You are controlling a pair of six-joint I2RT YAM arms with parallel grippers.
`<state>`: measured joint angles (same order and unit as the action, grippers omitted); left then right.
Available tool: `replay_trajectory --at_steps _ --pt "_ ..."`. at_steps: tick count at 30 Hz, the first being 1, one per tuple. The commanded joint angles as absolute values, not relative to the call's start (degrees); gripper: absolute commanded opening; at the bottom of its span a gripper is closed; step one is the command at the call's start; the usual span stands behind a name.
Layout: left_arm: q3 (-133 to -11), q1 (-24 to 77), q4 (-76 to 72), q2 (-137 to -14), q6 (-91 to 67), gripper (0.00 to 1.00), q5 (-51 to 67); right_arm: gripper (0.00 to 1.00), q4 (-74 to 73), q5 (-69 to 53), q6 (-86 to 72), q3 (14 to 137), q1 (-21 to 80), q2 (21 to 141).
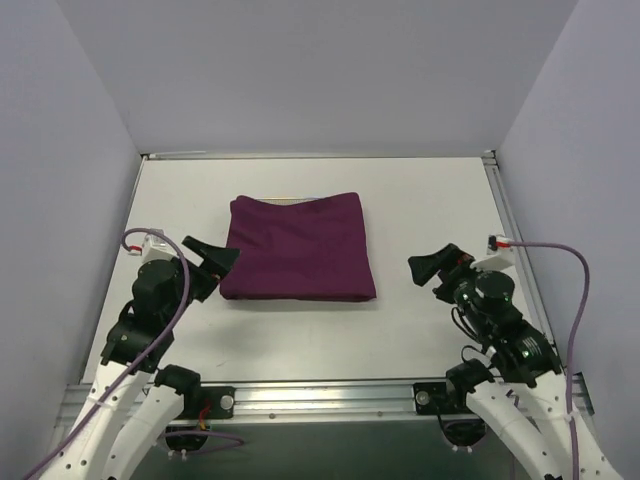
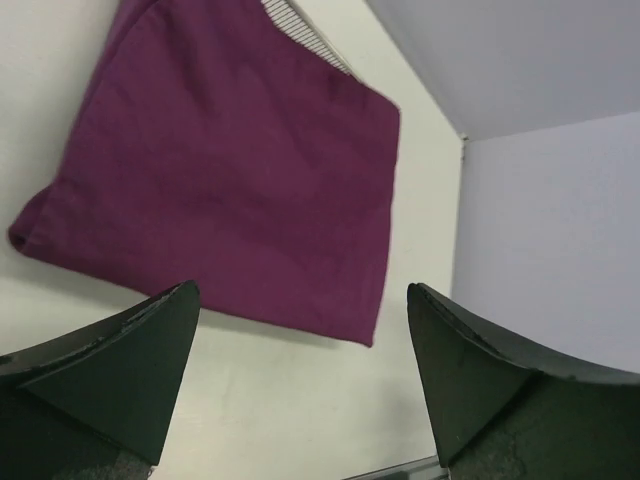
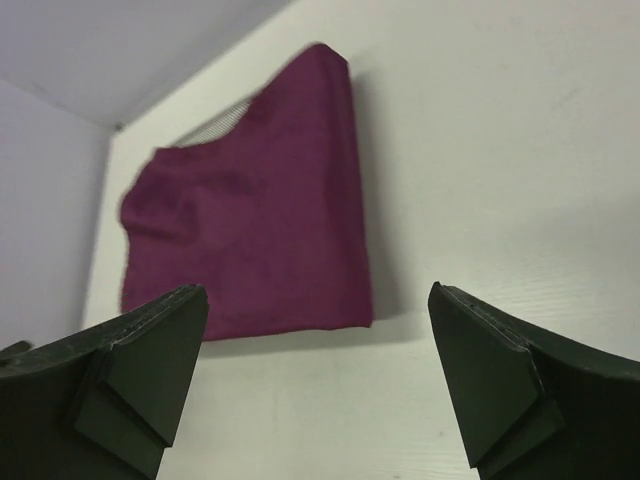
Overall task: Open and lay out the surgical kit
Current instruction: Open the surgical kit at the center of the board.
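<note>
Purple wrap (image 1: 298, 248) lies flat (wider sideways)

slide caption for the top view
Folded purple cloth wrap, wire-mesh tray edge showing behind, lies between open left gripper and open right gripper.

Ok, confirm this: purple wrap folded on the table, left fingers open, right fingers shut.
One error: the right fingers are open too, spread wide in the right wrist view. The wrap is folded on the table, and the left fingers are open.
</note>
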<state>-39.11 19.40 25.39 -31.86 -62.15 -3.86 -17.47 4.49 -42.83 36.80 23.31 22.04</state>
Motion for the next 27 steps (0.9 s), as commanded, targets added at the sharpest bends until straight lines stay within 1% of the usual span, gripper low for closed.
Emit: replay_trajectory --at_steps 1,2,4,6,10,11,13,14,15,17,21,23,27 --pt "-44.5 18.8 32.8 -32.1 -52.6 0.94 -3.5 1.00 -19.9 5.6 -36.3 41.1 23.6 32.3" --pt "-45.0 18.8 31.8 -32.1 -50.7 0.94 -3.1 0.99 -19.5 5.2 -35.2 42.1 23.7 37.6" --pt "-45.3 18.5 30.5 -32.3 -50.1 0.94 -3.3 0.99 -17.4 3.4 -33.1 44.6 24.3 42.5" --pt "-47.5 18.0 32.4 -34.8 -49.4 0.94 -4.5 0.99 -14.4 3.4 -32.5 46.7 26.4 48.4" --pt "-53.3 16.2 37.9 -44.3 -45.9 0.94 -4.5 0.99 -8.8 4.6 -32.2 49.6 31.6 56.1" --pt "-54.2 15.6 38.4 -48.7 -44.2 0.94 -3.7 0.99 -7.9 4.7 -32.5 50.2 32.8 57.4" --pt "-56.4 12.9 39.5 -53.1 -43.1 0.94 -0.5 0.99 -6.1 5.1 -32.8 52.0 36.1 60.4" --pt "-56.9 12.0 39.6 -56.9 -42.4 0.95 0.5 0.99 -5.3 5.8 -32.8 52.4 37.3 61.1" --pt "-57.2 11.2 38.9 -58.5 -41.9 0.96 4.2 0.99 -4.1 6.3 -32.9 52.6 38.6 61.8" --pt "-57.2 9.7 37.9 -62.4 -41.5 1.00 5.4 0.99 -3.4 7.5 -33.0 53.1 41.0 63.3" --pt "-56.3 9.4 35.0 -66.5 -41.7 1.00 1.9 1.00 -3.1 7.6 -33.5 52.6 42.8 64.1" --pt "-55.9 9.1 34.6 -68.8 -42.0 1.00 -1.7 1.00 -3.3 7.6 -33.7 51.8 43.1 63.1" --pt "-54.8 6.6 32.8 -71.5 -43.0 0.92 -2.1 1.00 -3.8 8.1 -34.0 48.7 43.2 60.1"
